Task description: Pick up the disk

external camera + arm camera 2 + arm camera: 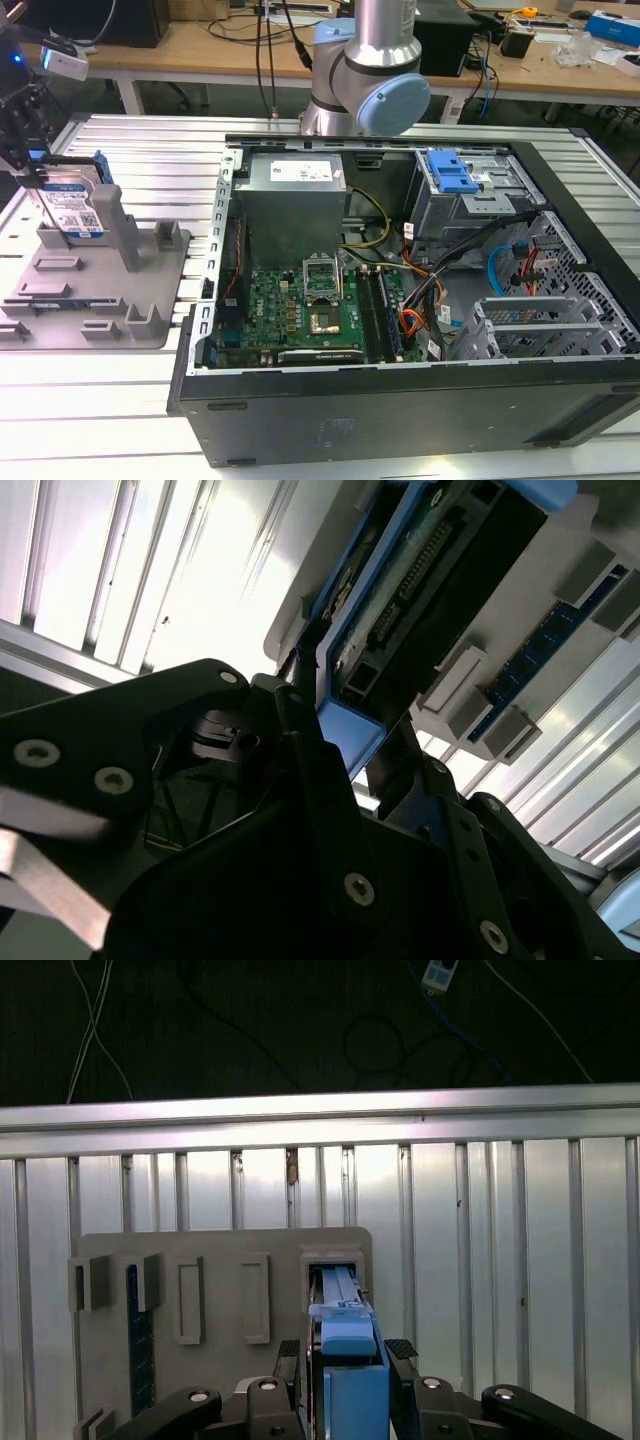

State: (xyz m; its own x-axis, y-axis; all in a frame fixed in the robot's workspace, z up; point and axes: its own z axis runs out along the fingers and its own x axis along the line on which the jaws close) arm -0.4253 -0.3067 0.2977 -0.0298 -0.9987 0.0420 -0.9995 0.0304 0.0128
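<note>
The disk (78,210) stands on edge in a slot of the grey fixture plate (100,290) at the exterior view's left; its white-and-blue label faces the camera and blue rails run along its edges. My gripper (38,175) comes down over its top edge. In the first wrist view the disk (350,1380) sits between my two dark fingers (400,1350), which press against its sides, so the gripper (345,1350) is shut on it. The second wrist view shows the disk's connector end (420,570) just beyond the gripper (350,715). Its lower edge looks to be still in the slot.
An open computer case (400,400) lies to the exterior view's right of the fixture, with a grey power supply (295,200) and a bright blue bracket (450,172) inside. The arm's base (370,70) stands behind it. Upright grey posts (118,225) rise from the fixture beside the disk.
</note>
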